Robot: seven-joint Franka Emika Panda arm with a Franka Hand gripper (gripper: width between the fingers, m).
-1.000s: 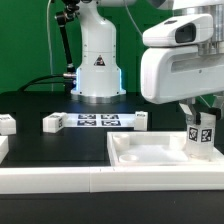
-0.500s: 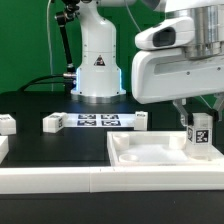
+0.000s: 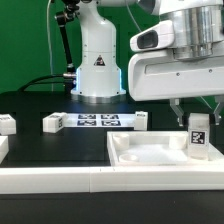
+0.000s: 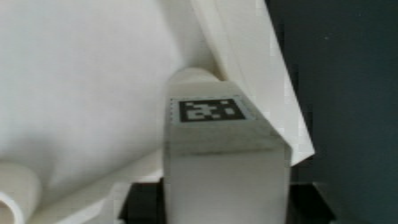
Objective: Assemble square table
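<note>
The white square table top (image 3: 135, 158) lies at the exterior view's right, its raised rim toward the front. A white block leg (image 3: 198, 138) with a black-and-white tag stands upright over the top's front right corner. My gripper (image 3: 198, 116) is shut on this leg from above. In the wrist view the leg (image 4: 221, 140) runs between the dark pads (image 4: 146, 200) of my gripper (image 4: 217, 205), next to the top's rim (image 4: 240, 50). Whether the leg's foot touches the top is hidden. Three more legs (image 3: 7, 124) (image 3: 52, 122) (image 3: 143, 121) lie on the black surface.
The marker board (image 3: 97, 121) lies flat between two of the loose legs. The arm's white base (image 3: 97, 70) stands behind it. A long white rail (image 3: 60, 181) borders the front of the black surface.
My gripper has shifted toward the exterior view's left, and the held leg moved a little that way with it. The loose legs and the top stayed put.
</note>
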